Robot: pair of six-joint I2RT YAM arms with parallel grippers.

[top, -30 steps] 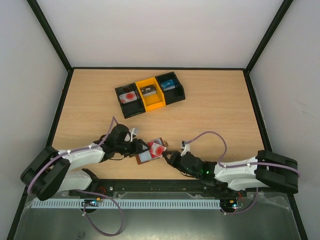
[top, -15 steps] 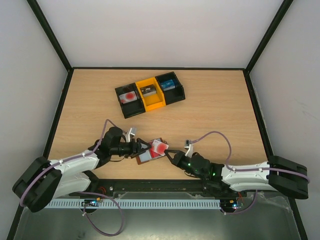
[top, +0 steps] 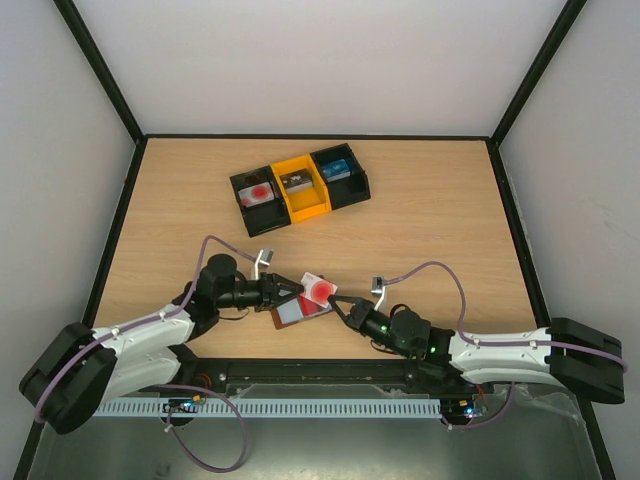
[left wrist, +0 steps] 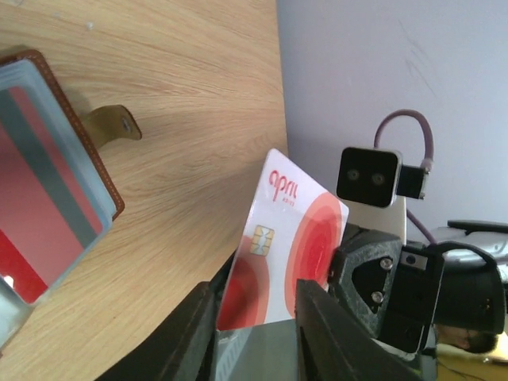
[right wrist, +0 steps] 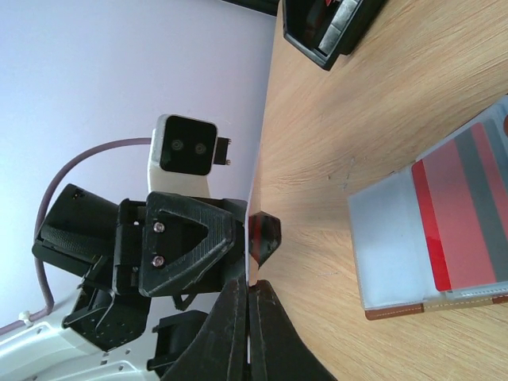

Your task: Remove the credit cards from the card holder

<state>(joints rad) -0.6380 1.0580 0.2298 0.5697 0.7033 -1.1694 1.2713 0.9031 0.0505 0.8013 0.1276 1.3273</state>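
Observation:
The whitish card with the red round mark is up in the air, clear of the card holder. My left gripper has it between its fingers, and its lower corners rest against both fingers in the left wrist view. My right gripper is shut on the card's opposite edge, seen edge-on in its own view. The brown card holder lies open on the table beside them. The red-pink card is in its blue-grey pocket.
The black-and-yellow three-part tray stands at the back middle of the table with small items in each part. The table's near edge and the arm bases lie just in front of both grippers. Black frame posts run along the side walls.
The whitish card has risen up, off the card holder. Both grippers have risen with it. The card holder has stayed in place.

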